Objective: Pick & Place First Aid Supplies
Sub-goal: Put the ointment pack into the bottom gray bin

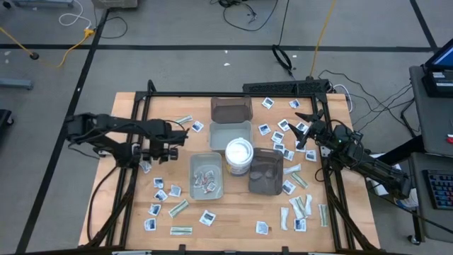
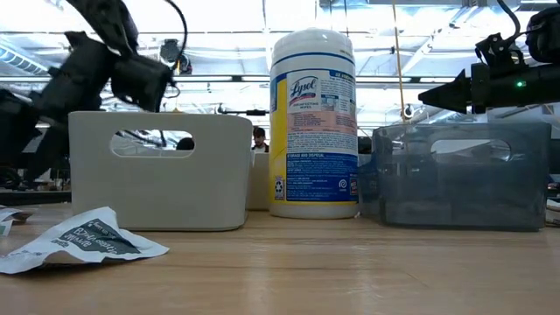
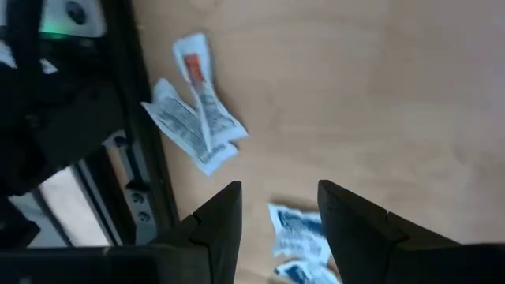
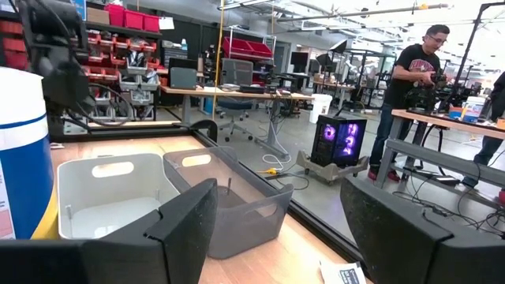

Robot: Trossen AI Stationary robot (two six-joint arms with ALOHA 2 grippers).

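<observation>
Left gripper poised over packets at the table's left edge

High view: the left gripper [image 1: 157, 151] hangs at centre-left, nearer the small white blue-printed packet [image 1: 146, 166] just below it; the right gripper [image 1: 309, 127] waits spread at right. Left wrist view: fingers parted and empty, a blue-printed packet [image 3: 297, 231] between them, its length running up-frame.
</observation>
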